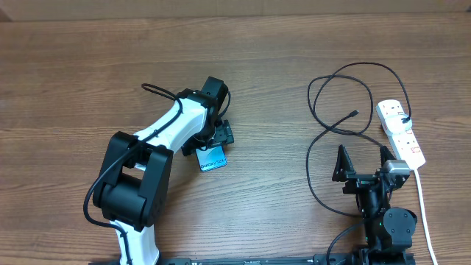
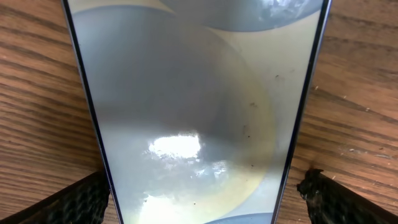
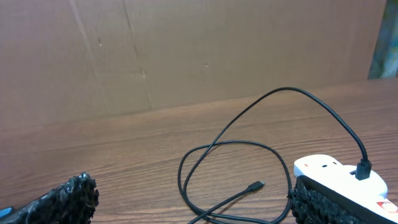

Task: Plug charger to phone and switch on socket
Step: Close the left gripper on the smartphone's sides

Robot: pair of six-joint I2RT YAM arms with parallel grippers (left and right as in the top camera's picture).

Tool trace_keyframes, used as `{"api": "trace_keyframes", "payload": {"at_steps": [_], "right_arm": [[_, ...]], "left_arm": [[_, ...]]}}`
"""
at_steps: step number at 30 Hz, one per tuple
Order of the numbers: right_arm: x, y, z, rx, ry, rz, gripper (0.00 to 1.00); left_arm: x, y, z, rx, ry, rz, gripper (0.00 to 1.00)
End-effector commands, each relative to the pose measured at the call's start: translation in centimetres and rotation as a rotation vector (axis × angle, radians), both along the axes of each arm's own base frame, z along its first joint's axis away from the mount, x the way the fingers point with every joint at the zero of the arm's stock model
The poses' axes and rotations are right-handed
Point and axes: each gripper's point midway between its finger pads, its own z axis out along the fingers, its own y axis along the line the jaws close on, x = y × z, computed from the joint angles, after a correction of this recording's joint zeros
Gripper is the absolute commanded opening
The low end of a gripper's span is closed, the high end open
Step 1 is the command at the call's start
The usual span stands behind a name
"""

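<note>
Lying flat on the brown wooden bench (image 1: 73,73), the slim blue-screened smartphone (image 1: 213,161) is straddled by the left gripper (image 2: 199,190). Its fingers (image 2: 81,202) are spread at either long edge, with a sliver of wood seen beside one. The right gripper (image 1: 363,163) is held wide open and empty just beside the white elongated power strip (image 1: 403,136). The long thin black charger cable (image 3: 286,89) is looped on the bench, with one end plugged into the strip and its small connector tip (image 3: 256,185) free, well apart from the smartphone.

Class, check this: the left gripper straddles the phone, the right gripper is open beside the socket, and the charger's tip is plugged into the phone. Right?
No. The charger's tip lies loose on the table near the right gripper, not in the phone; the overhead view shows it. The rest holds: left gripper straddling the phone, right gripper open beside the socket.
</note>
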Motion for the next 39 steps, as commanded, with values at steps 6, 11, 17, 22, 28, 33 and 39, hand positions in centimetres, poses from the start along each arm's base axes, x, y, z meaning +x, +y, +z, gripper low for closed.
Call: {"api": "trace_keyframes", "payload": {"at_steps": [6,11,17,22,28,33,39], "right_arm": [[0.0,0.0,-0.1,-0.003,-0.006,-0.001,1.00],[0.0,0.0,-0.1,-0.004,-0.006,-0.001,1.00],[0.0,0.0,-0.1,-0.003,-0.006,-0.001,1.00],[0.0,0.0,-0.1,-0.003,-0.006,-0.001,1.00],[0.0,0.0,-0.1,-0.003,-0.006,-0.001,1.00],[0.0,0.0,-0.1,-0.003,-0.006,-0.001,1.00],[0.0,0.0,-0.1,-0.003,-0.006,-0.001,1.00]], "left_arm": [[0.0,2.5,-1.8,0.100,0.015,0.004,0.95],[-0.2,2.6,-1.9,0.100,0.020,0.003,0.95],[0.0,2.8,-2.2,0.101,0.004,0.029,0.98],[0.5,2.5,-2.2,0.082,-0.011,0.038,0.98],[-0.2,2.7,-2.3,0.092,0.012,0.037,0.91],[-1.0,3.0,-2.7,0.102,0.036,0.036,0.89],[-1.9,3.4,-3.3,0.111,0.059,0.036,0.80]]}}
